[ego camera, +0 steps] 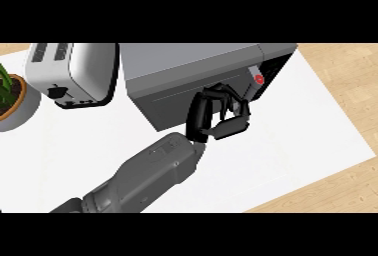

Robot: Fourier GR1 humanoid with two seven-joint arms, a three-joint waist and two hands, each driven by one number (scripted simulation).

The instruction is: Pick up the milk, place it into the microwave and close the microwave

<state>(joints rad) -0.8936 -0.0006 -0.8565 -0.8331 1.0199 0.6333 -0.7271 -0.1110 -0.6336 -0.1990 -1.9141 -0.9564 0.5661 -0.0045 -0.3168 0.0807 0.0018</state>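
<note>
The grey microwave (193, 59) stands at the back of the white mat. Its dark door (168, 99) lies across the front, so the inside is hidden. A control panel with a red button (259, 79) sits at its right end. My left hand (215, 114) is at the door's right edge, just below the panel. Its fingers are curled and nothing shows inside them. Whether it touches the door is unclear. The forearm comes up from the lower left. The milk is nowhere in view. My right hand does not show.
A white toaster (72, 72) stands left of the microwave. A potted plant in a white pot (13, 102) sits at the far left edge. The white mat (303, 135) spreads right of and in front of the hand, with wooden counter beyond it.
</note>
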